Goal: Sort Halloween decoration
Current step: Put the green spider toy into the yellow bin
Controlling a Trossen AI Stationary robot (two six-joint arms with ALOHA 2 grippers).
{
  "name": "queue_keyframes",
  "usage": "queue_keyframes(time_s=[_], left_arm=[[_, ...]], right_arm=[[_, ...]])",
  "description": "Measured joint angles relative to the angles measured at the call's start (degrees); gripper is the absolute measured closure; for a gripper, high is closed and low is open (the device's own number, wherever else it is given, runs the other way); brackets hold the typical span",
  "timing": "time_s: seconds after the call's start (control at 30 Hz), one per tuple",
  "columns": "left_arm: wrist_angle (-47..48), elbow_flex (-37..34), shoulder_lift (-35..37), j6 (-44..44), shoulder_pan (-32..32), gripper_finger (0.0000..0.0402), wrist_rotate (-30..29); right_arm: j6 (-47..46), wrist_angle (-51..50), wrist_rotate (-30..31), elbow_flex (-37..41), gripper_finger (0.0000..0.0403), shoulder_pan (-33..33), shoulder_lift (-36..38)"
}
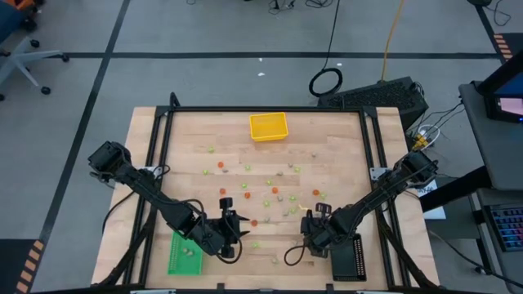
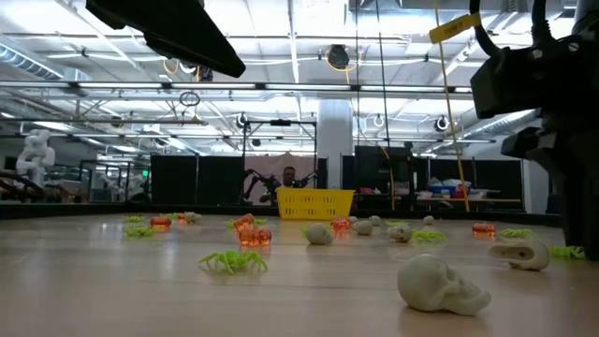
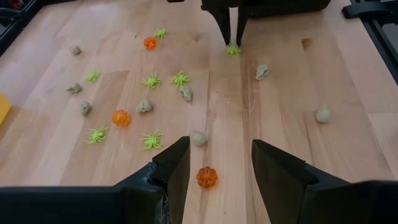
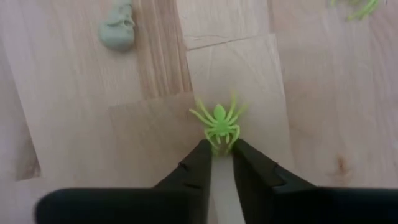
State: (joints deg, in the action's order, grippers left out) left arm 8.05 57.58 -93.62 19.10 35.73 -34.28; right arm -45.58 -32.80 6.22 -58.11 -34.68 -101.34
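surface: pale wooden plank table [image 1: 343, 139], visible grain, black frame rails
room: grey floor, ceiling light strips, dark screens behind
decorations: tiny plastic green spiders, ribbed orange pumpkins, beige skulls scattered mid-table
right gripper [image 4: 222, 148]: fingers nearly together, pinching light green plastic spider [image 4: 219, 122] at its rear legs on the table
left gripper [image 3: 216, 163]: fingers apart, nothing between them
trays: yellow plastic tray [image 1: 269, 126] far edge, green [image 1: 183, 255] and black [image 1: 357, 257] near edge

No readable text

We find no words, labels, brand marks, numbers or signs that we can read in any view; the yellow tag [image 2: 455, 27] hanging high up in the low view shows no marks that we can make out.
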Motion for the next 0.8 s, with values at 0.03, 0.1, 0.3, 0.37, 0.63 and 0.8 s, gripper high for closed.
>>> queue_keyframes(time_s=[0.03,0.1,0.3,0.37,0.63,0.8], left_arm=[[0.0,0.0,0.0,-0.01,0.0,0.0231,0.0],[0.0,0.0,0.0,-0.01,0.0,0.0231,0.0],[0.0,0.0,0.0,-0.01,0.0,0.0231,0.0],[0.0,0.0,0.0,-0.01,0.0,0.0231,0.0],[0.2,0.04,0.0,0.01,0.0,0.0231,0.0],[0.2,0.04,0.0,-0.01,0.0,0.0231,0.0]], right_arm=[[0.12,0.06,0.0,0.02,0.0379,0.0,-0.01],[0.43,0.31,0.0,0.04,0.0396,0.0,-0.03],[1.11,0.59,1.01,-0.39,0.0402,-0.04,-0.15],[1.08,0.41,1.29,-0.88,0.04,-0.02,-0.21],[3.86,6.61,4.89,-3.39,0.0356,-1.86,-0.31],[3.93,7.0,5.94,-3.39,0.0292,-2.18,-0.32]])
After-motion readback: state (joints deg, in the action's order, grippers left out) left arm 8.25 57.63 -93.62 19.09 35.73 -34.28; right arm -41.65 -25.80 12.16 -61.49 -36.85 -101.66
